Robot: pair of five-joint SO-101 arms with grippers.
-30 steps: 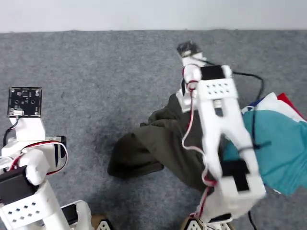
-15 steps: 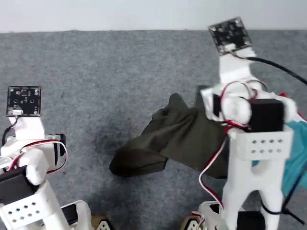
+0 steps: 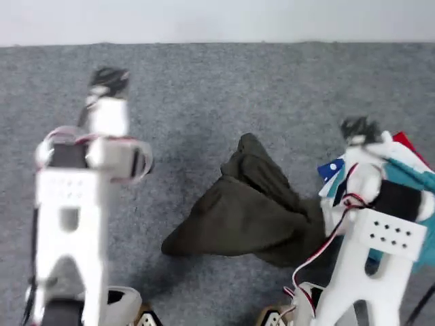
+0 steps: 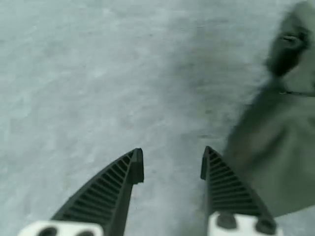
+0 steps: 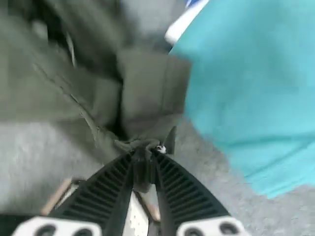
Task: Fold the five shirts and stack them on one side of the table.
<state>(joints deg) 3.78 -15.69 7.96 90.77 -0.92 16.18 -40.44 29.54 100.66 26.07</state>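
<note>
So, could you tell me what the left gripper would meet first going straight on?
Likely the bare grey table: the open left gripper points at it, and the olive shirt lies off to one side.

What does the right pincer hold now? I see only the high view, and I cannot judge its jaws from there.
Observer: The right pincer is shut on a fold of the dark green shirt.
Operator: Is the left pincer open?
Observer: Yes, the left pincer is open, with nothing between its jaws.
Operator: Where is it in relation to the shirt?
Observer: Its tips are over the bare grey table, and the shirt lies close beside one finger.
</note>
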